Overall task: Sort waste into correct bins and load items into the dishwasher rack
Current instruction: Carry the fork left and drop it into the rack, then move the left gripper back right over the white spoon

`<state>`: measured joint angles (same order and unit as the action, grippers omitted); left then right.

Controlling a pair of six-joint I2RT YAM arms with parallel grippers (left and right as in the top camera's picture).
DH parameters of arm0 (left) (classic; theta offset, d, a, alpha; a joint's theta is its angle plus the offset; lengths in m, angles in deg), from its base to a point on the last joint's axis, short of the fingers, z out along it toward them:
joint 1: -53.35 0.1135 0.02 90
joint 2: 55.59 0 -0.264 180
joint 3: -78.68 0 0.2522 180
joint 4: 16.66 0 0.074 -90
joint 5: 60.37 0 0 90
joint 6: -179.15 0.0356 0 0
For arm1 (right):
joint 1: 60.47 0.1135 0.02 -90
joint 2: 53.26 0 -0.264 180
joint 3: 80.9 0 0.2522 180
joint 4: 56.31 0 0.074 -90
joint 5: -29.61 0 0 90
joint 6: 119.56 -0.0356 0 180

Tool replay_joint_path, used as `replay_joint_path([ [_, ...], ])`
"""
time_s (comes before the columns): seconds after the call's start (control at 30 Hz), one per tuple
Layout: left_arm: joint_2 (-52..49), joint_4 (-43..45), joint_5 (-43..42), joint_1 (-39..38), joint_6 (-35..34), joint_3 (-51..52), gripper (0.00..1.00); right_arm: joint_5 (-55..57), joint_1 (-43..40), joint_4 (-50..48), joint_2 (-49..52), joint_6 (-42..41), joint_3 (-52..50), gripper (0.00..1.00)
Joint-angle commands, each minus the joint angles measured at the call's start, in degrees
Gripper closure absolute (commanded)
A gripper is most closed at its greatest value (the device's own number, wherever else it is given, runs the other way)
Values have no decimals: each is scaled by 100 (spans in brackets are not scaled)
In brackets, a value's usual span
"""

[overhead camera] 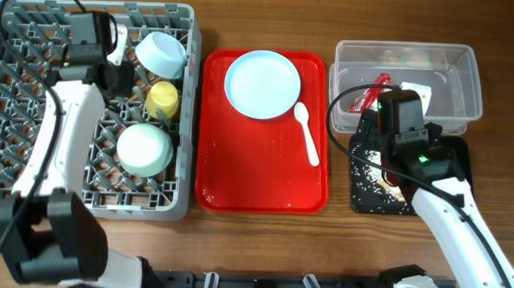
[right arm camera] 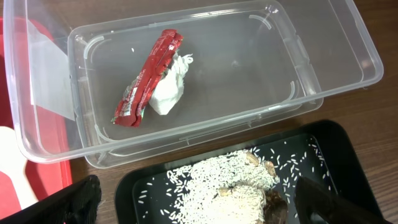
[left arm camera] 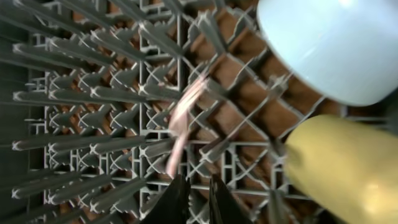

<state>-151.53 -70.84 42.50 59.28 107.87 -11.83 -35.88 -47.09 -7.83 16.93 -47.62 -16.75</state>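
My left gripper hangs low over the grey dishwasher rack, jaws a narrow gap apart with only the rack's grid showing between them. A blurred pale fork lies among the pegs just past its fingertips. In the rack sit a small white bowl, a yellow cup and a pale blue-green bowl. My right gripper stands wide open over the rice scraps in the black tray. The clear tub holds the red wrapper and crumpled white paper.
A flat red serving tray lies between the rack and the bins, carrying a light blue plate and a white spoon. In the left wrist view, the white bowl and yellow cup crowd the right side.
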Motion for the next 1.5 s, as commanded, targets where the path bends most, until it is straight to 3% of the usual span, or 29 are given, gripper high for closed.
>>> replay_joint_path([
  [0.0,-138,109,-330,90,553,4,86,94,-9,-9,0,2,52,0],
  [0.03,-133,129,-393,90,551,4,85,94,-9,-9,0,2,52,0],
  [0.07,-122,151,-431,90,525,4,76,94,-9,-9,0,2,52,0],
  [0.17,-44,238,-433,66,275,2,69,94,-9,-9,0,2,52,0],
  [0.2,44,262,-435,57,35,-7,53,94,-9,-9,0,0,52,0],
  [0.27,267,326,-457,17,-356,-20,46,94,-9,-9,0,0,52,0],
  [0.3,496,393,-636,-33,-590,-20,28,94,-9,-9,0,4,52,0],
  [0.33,634,407,-855,-76,-592,-20,26,94,-9,-9,0,4,52,0],
  [0.4,1010,404,-1727,-232,-592,-17,35,94,-9,-11,0,4,52,0],
  [0.47,1250,402,-2498,-413,-595,-17,37,94,-9,-11,0,2,52,0],
  [0.53,1296,358,-2385,-560,-590,-17,43,94,-9,-9,0,2,52,0],
  [0.63,1086,173,-1906,-595,-590,-17,85,94,-9,-9,0,0,52,0],
  [0.7,831,-13,-1853,-538,-588,-17,95,94,-9,-9,0,2,52,0],
  [1.03,-584,39,-1829,162,-590,-17,93,94,-9,-9,0,2,52,0],
  [1.47,-608,715,-1829,813,-590,-17,86,94,-9,-11,0,2,52,0],
])
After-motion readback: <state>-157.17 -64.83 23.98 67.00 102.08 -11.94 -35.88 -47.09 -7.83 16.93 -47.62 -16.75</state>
